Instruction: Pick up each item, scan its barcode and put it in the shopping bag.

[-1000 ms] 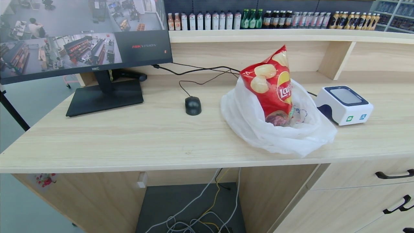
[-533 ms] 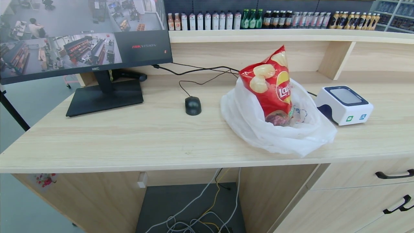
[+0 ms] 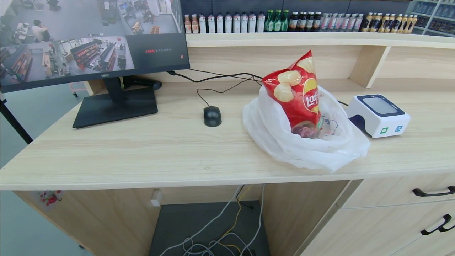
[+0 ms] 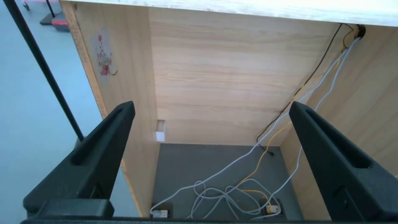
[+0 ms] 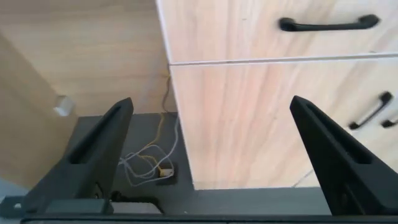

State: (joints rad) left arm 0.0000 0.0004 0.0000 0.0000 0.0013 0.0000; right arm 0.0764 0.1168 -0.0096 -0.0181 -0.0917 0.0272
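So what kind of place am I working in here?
Most likely a shop checkout: rows of bottled drinks stand behind, a scanner sits on the wooden counter beside a shopping bag holding a chip bag, and a monitor shows security feeds.

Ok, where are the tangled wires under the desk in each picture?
Head view: the wires lie at the bottom middle, on the dark floor panel under the counter.
Left wrist view: wires on that dark panel, trailing down the back wall.
Right wrist view: a small coil by the drawer cabinet.
Shared landmark: the small white block.
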